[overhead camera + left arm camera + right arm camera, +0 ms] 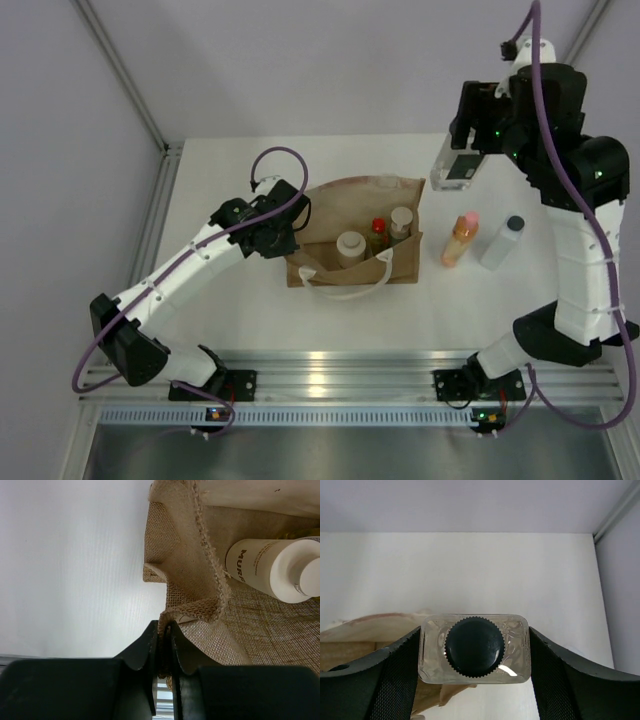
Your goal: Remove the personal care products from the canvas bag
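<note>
The tan canvas bag point(355, 228) stands mid-table, its mouth facing up. My left gripper point(283, 237) is shut on the bag's left rim point(200, 611), pinching the cloth. Inside the bag stand a cream cylinder point(351, 246), which also shows in the left wrist view point(280, 570), a yellow bottle with red cap point(378, 236) and another cream bottle point(401, 221). My right gripper point(474, 127) is shut on the clear square bottle with dark cap point(474, 647), held in the air right of the bag. An orange bottle point(460, 239) and a grey bottle point(503, 241) stand on the table to the right.
The bag's white loop handle point(345, 285) hangs from the front rim of the bag. A metal rail point(330, 375) runs along the near edge. Frame posts point(130, 80) rise at the back left and back right.
</note>
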Tool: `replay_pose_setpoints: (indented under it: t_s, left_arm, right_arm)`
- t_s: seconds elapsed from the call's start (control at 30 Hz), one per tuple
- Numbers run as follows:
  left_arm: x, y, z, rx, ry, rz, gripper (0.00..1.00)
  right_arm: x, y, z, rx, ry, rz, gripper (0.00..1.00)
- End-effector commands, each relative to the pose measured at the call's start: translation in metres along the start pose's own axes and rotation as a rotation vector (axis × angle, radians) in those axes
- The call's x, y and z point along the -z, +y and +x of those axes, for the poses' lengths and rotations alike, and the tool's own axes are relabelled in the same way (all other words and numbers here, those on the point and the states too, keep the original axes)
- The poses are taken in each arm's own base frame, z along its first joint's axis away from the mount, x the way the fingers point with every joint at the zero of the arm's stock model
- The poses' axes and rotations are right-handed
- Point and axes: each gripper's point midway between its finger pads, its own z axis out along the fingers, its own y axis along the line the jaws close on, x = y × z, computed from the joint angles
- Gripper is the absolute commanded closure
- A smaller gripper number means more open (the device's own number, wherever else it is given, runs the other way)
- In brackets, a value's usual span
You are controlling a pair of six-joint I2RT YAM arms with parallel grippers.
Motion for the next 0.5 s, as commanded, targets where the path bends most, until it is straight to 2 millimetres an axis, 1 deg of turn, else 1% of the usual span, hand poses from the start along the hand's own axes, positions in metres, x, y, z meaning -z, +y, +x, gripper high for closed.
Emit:
replay_pose_setpoints:
  t_s: [0.0,0.03,0.1,0.13,0.17,0.2,0.23,0.27,0.33,0.37,0.4,0.43,0.47]
  left_arm:
    - [0.001,-0.002,0.002,-0.002,0.012,0.011,1.00]
    - [0.001,-0.003,0.002,-0.002,0.015,0.012,1.00]
    - [0.001,-0.004,0.002,0.000,0.019,0.017,1.00]
    - [0.001,-0.004,0.002,-0.002,0.019,0.018,1.00]
    - [0.001,-0.004,0.003,-0.002,0.020,0.019,1.00]
    - [0.002,-0.004,0.002,-0.001,0.017,0.022,1.00]
    - [0.003,-0.004,0.002,-0.002,0.016,0.023,1.00]
    - [0.003,-0.004,0.002,-0.003,0.015,0.024,1.00]
    - [0.005,-0.003,0.002,-0.005,0.014,0.027,1.00]
    - [0.006,-0.004,0.001,-0.003,0.010,0.031,1.00]
    - [0.006,-0.003,0.001,-0.004,0.009,0.032,1.00]
    - [0.006,-0.003,0.001,-0.004,0.008,0.031,1.00]
    - [0.007,-0.002,0.001,-0.007,0.006,0.031,1.00]
  right_arm:
    - [0.026,-0.026,-0.047,-0.056,-0.181,0.016,1.00]
    - [0.019,-0.040,-0.045,-0.058,-0.170,0.064,1.00]
    - [0.008,-0.051,-0.043,-0.059,-0.156,0.086,1.00]
    - [0.002,-0.064,-0.048,-0.064,-0.174,0.123,1.00]
    - [-0.002,-0.070,-0.049,-0.068,-0.179,0.139,1.00]
    - [-0.010,-0.076,-0.048,-0.068,-0.172,0.155,1.00]
    - [-0.017,-0.088,-0.049,-0.080,-0.173,0.181,1.00]
    - [-0.022,-0.092,-0.055,-0.088,-0.195,0.183,1.00]
    - [-0.039,-0.105,-0.051,-0.073,-0.188,0.226,1.00]
    - [-0.047,-0.110,-0.058,-0.077,-0.220,0.236,1.00]
    - [-0.061,-0.119,-0.052,-0.082,-0.199,0.253,1.00]
    - [-0.068,-0.122,-0.053,-0.082,-0.201,0.258,1.00]
    - [-0.073,-0.127,-0.059,-0.068,-0.229,0.276,1.00]
